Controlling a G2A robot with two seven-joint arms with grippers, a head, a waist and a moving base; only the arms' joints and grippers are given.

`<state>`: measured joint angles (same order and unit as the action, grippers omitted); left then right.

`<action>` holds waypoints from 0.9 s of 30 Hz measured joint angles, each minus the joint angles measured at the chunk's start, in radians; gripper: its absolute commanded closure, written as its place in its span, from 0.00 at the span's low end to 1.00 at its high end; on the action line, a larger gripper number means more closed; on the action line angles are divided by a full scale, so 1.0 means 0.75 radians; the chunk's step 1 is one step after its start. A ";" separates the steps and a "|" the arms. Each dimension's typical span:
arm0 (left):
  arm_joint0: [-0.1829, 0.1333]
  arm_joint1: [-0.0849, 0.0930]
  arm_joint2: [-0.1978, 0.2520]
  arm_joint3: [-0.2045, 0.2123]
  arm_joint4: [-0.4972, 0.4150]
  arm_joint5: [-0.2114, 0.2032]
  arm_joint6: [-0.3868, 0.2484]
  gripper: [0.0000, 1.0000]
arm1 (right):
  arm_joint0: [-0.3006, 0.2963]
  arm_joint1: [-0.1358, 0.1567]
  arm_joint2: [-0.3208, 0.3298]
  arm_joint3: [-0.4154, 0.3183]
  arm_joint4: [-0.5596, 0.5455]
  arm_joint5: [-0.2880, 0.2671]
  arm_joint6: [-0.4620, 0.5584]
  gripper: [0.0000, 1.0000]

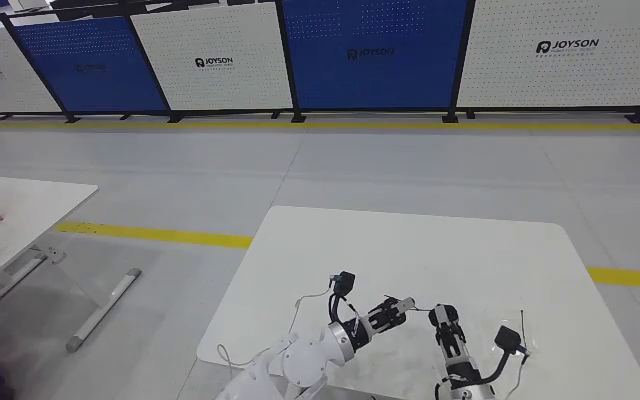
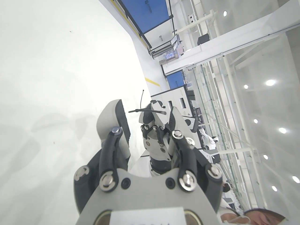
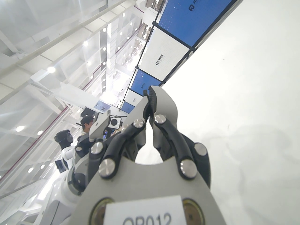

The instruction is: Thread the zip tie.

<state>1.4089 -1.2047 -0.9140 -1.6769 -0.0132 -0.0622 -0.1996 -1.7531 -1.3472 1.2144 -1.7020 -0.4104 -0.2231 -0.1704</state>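
The threading looks barely begun. The right gripper (image 3: 148, 100) is clamped tight on the zip tie (image 2: 143, 111), holding it over the near part of the white table (image 1: 400, 250). The left gripper (image 2: 145, 112) stands wide, its fingers either side of the tie's free end and apparently not touching it. No closed loop shows. Gripping the tail and feeding it through the head remain to be done, I judge.

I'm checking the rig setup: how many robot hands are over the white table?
2. The left hand, open, points at the right hand just beside it near the table's near edge; the right hand is shut on the black zip tie.
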 measured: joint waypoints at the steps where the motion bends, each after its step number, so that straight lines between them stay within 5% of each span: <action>1: 0.002 0.000 -0.002 -0.001 0.000 -0.001 0.002 0.82 | -0.001 0.000 0.001 0.000 0.000 0.000 -0.001 1.00; 8: 0.006 0.000 -0.005 -0.004 0.001 -0.003 0.004 1.00 | -0.003 0.000 0.003 -0.001 -0.002 -0.001 -0.001 1.00; 27: 0.008 0.000 -0.003 -0.018 0.011 -0.021 -0.019 1.00 | -0.001 -0.002 -0.006 -0.006 -0.024 0.000 0.003 1.00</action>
<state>1.4151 -1.2049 -0.9162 -1.6904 -0.0051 -0.0779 -0.2137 -1.7536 -1.3488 1.2097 -1.7065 -0.4284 -0.2227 -0.1680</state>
